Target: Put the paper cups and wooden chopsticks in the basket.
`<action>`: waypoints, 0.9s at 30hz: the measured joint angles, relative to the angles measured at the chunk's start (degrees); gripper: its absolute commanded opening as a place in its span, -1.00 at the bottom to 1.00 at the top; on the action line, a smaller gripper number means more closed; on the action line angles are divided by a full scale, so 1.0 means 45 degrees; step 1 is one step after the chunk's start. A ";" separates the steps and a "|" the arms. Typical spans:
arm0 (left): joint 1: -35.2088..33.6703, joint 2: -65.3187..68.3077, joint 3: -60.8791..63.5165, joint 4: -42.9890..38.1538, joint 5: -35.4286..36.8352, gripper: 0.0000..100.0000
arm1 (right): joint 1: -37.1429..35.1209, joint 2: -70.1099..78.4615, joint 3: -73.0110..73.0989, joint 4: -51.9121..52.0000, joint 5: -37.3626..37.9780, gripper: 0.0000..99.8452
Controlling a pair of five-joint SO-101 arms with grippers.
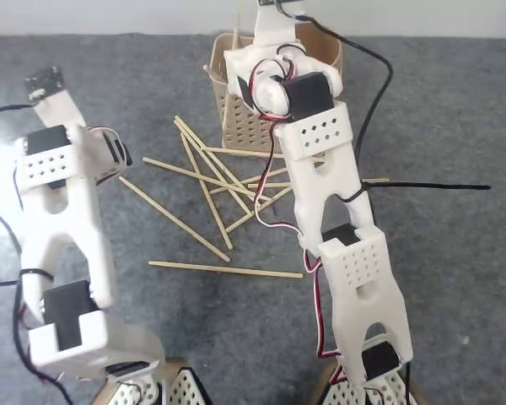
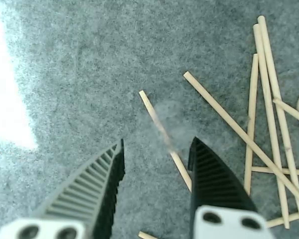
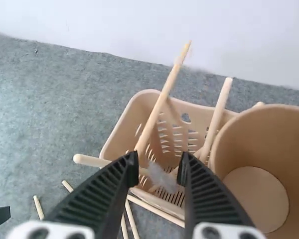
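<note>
A beige slotted basket [image 1: 236,118] stands at the back of the grey carpet, with a tan paper cup [image 1: 325,46] beside it. Several wooden chopsticks [image 1: 223,198] lie crossed in front of it. My right gripper [image 3: 158,155] hangs open just above the basket rim [image 3: 124,129], beside the paper cup [image 3: 254,169]. A chopstick [image 3: 162,99] leans upright in the basket, rising from between its fingers. My left gripper [image 2: 157,142] is open above the carpet, left of the pile, with one chopstick [image 2: 164,134] lying on the floor below its gap.
A black cable [image 1: 430,186] runs across the carpet to the right of the right arm [image 1: 320,169]. One long chopstick [image 1: 228,269] lies apart, nearer the arm bases. A bright patch of light [image 2: 5,89] falls on the carpet at the far left.
</note>
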 measured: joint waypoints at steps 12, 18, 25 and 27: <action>0.0000 0.0000 0.0000 0.0000 0.0020 -0.60 | -0.0020 0.0625 0.0000 0.0059 0.0000 -0.70; 0.0000 0.0000 0.0000 0.0000 0.0020 -0.60 | 0.0059 0.0645 0.0000 0.0059 0.0000 -0.70; 0.0000 0.0000 0.0000 0.0000 0.0020 -0.60 | 0.0078 0.0645 0.0000 0.0059 0.0000 -0.70; 0.0000 0.0000 0.0000 0.0000 0.0020 -0.60 | 0.0078 0.0645 0.0000 0.0059 0.0000 -0.70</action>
